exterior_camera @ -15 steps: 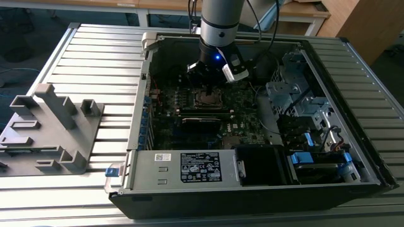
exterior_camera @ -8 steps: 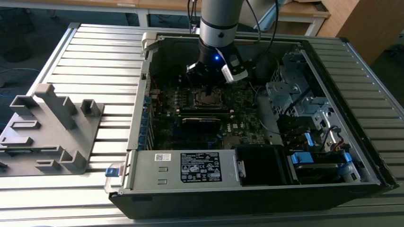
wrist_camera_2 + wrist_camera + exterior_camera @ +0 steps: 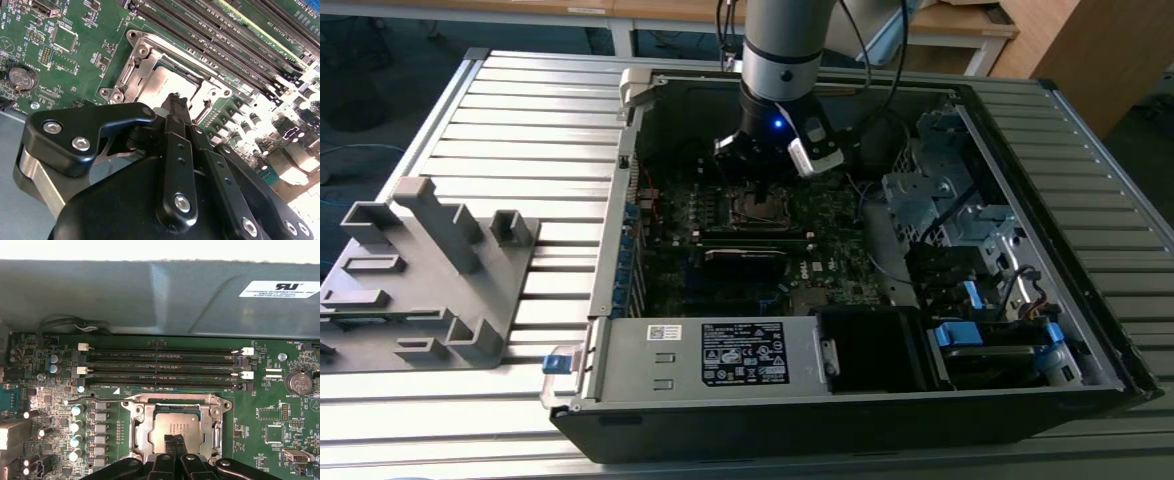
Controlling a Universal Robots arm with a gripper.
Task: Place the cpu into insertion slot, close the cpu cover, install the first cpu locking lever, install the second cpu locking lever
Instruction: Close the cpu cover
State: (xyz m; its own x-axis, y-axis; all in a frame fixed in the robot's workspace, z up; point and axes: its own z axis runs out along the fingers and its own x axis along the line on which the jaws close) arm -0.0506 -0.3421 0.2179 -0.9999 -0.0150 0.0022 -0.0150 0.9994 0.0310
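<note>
Pincer (image 3: pixel 175 440) is pinched shut on nothing, tips over the cpu (image 3: pixel 172 422) inside the cpu cover (image 3: pixel 137 432); I worry a skewed push could scratch that chip.

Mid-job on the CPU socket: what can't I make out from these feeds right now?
1. Square grey metal-topped cpu: its near edge is behind the black claw in both wrist views.
2. Thin silver cpu cover frame: whether it is latched, first wrist view; the claw covers its near side.
3. Silver-rimmed insertion slot: too small and shadowed under the arm in the exterior view.
</note>
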